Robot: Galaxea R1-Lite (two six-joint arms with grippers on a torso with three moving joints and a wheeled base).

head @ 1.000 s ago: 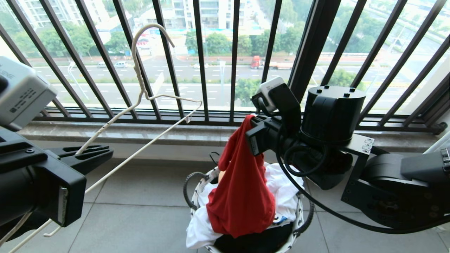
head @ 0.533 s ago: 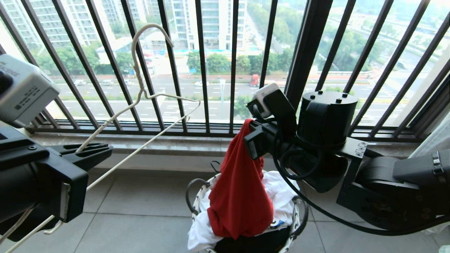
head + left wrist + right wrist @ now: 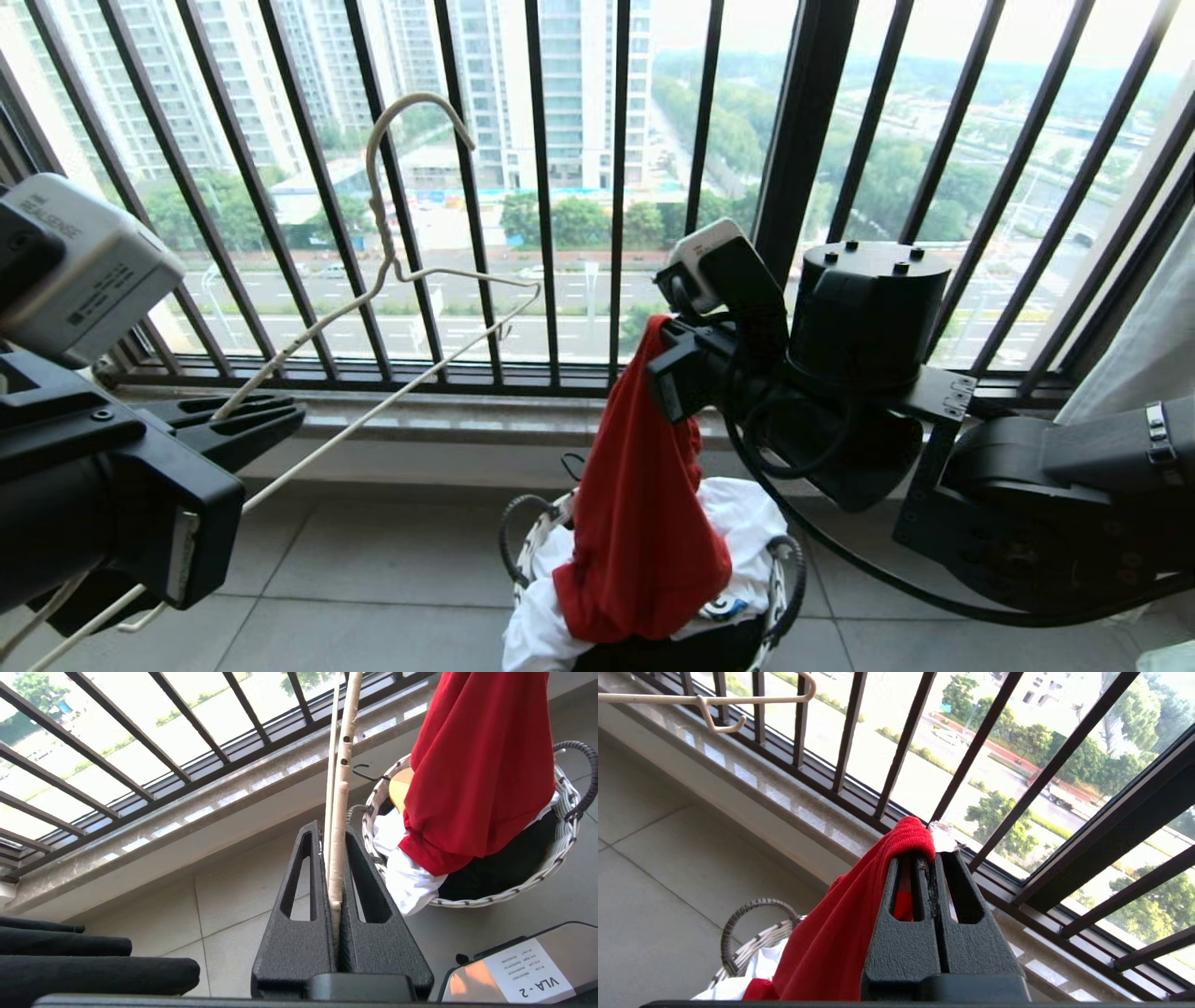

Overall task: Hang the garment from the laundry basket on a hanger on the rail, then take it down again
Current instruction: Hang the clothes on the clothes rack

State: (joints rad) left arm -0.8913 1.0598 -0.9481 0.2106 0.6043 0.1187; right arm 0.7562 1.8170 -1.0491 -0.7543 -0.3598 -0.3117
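1. A tiled balcony floor [image 3: 373,560] is seen below a black barred window railing [image 3: 541,187], with a street and towers beyond.
2. The hanger [image 3: 392,280] is clamped at its sloping shoulder between the closed fingers of the left gripper [image 3: 334,830], its hook raised before the bars.
3. The garment [image 3: 644,523] is pinched at its top edge by the closed right gripper [image 3: 931,858] and hangs down into the laundry basket [image 3: 780,579].
4. White and black clothes are seen in the basket beneath it.
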